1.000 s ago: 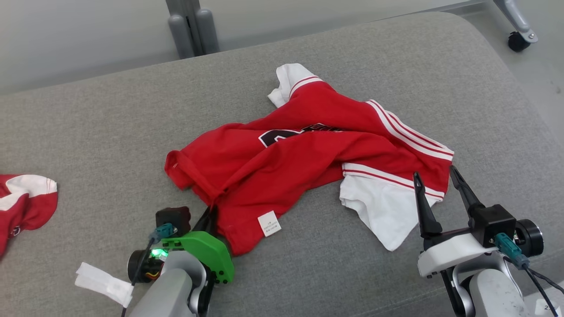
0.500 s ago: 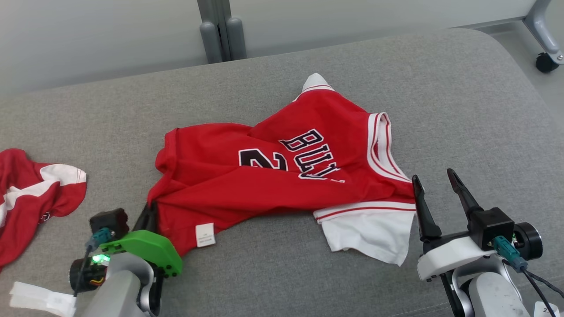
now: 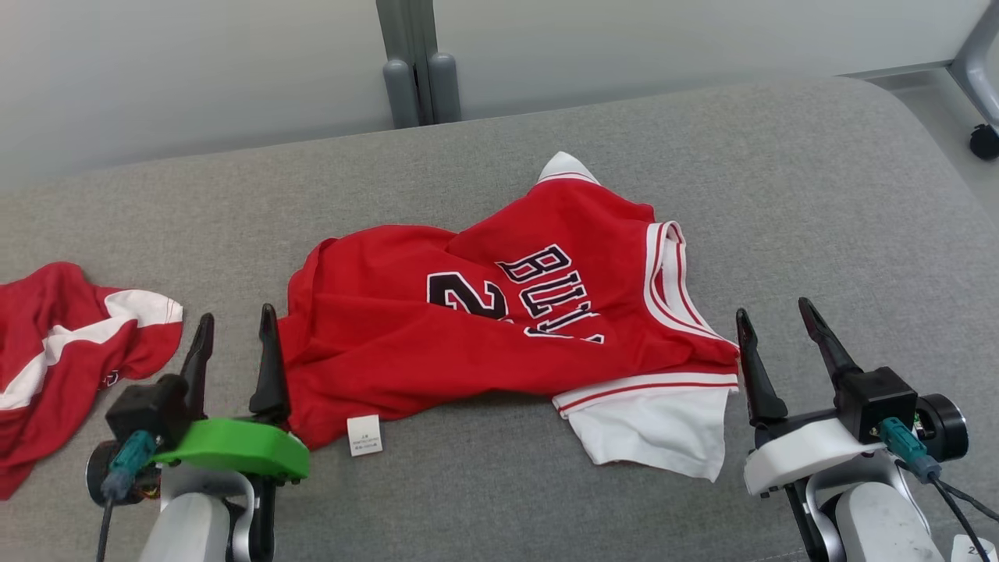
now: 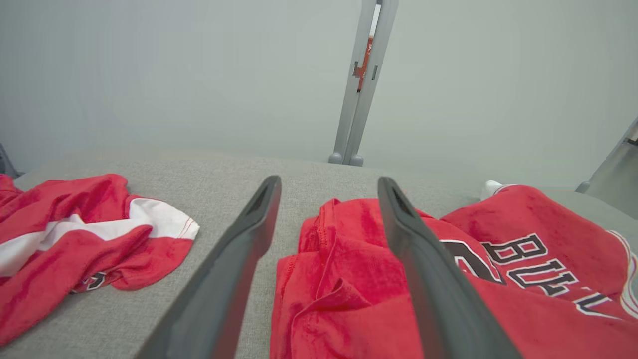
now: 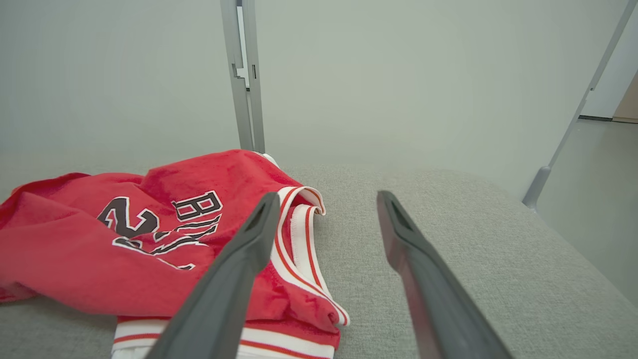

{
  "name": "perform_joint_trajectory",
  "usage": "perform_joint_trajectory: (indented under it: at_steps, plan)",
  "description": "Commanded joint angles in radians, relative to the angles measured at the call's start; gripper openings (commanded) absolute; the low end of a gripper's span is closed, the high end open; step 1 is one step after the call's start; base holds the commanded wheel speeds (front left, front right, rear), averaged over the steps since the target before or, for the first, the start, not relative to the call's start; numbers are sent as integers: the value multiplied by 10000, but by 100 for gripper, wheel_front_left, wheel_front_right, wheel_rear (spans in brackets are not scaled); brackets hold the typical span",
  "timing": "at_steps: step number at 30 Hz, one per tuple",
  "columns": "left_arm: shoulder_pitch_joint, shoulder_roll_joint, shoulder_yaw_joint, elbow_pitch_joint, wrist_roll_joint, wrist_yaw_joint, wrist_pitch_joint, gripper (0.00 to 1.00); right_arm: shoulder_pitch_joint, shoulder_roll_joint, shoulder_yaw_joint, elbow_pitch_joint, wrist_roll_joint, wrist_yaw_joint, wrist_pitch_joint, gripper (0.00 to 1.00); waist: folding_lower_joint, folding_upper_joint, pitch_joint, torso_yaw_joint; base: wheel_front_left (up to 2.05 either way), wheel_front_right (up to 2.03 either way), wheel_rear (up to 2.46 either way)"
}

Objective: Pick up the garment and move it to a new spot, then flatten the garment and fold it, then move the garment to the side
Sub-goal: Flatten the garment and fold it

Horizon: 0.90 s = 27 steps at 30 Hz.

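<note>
Item: garment (image 3: 468, 351), crumpled, unheld, flattening seemingly next; your left gripper (image 3: 237, 312) and right gripper (image 3: 772, 307), jaws spread, should pinch opposite edges.

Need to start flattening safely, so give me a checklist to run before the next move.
1. Left gripper open: ok; the hem of the jersey lies between its fingers in the left wrist view.
2. Right gripper open, holding nothing: ok.
3. Jersey lying flat: not ok, creased and folded over itself.
4. Second red garment apart from it: ok.
5. Bare cushion beyond it for spreading: ok.
6. Sleeves untangled underneath: cannot tell.
</note>
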Motion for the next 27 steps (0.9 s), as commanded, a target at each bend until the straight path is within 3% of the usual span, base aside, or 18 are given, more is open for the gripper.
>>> perform_joint_trajectory:
  at_steps: [1,7,12,27]
  plan:
    - [276,-104,316,-452,249,-185,-3,100,95,-12,-55,-53,-29,-14,22,100,0,0,-87,81,0,0,0]
    - [1352,-622,1342,-2016,1020,-874,-2,100,116,-12,-225,-119,89,-14,147,100,0,0,-371,294,0,0,0]
    - [2038,-796,1681,-2496,1465,-1175,-4,100,119,-12,-344,-114,413,-14,682,100,0,0,-661,462,0,0,0]
    - [2706,-822,1520,-1764,1356,-1426,-4,100,408,-12,-377,-153,855,-14,1085,100,0,0,-1041,634,0,0,0]
